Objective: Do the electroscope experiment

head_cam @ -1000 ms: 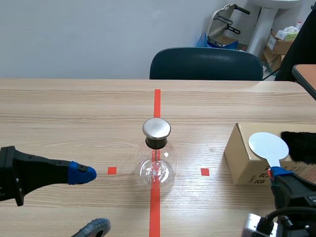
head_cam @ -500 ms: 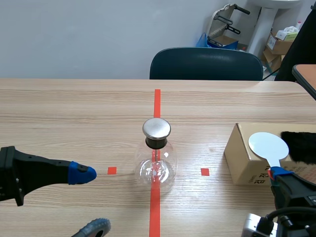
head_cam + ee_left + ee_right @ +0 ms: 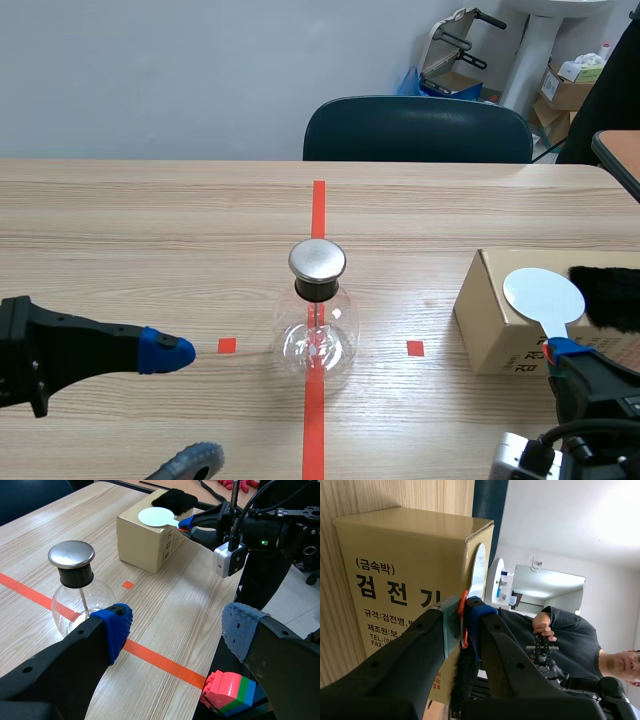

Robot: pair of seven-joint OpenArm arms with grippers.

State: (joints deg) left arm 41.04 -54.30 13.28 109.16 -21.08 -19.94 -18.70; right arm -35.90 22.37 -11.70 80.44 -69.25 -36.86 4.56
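Electroscope [image 3: 316, 305], a clear round glass flask with a black collar and a flat silver metal cap, stands on the long red tape line [image 3: 318, 205] between the arms. To its right, the right gripper [image 3: 464, 615] is pinched on the orange handle of a white disc paddle [image 3: 543, 295]. The disc lies on a tan cardboard box [image 3: 495, 335], with its handle pointing back toward the robot. To the flask's left and nearer it, the left gripper [image 3: 177, 627] is half open, holding nothing.

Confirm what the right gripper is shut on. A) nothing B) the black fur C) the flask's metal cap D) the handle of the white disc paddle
D: in the right wrist view the right gripper has both pads pressed on the orange handle of the white disc paddle, whose disc rests on the cardboard box.
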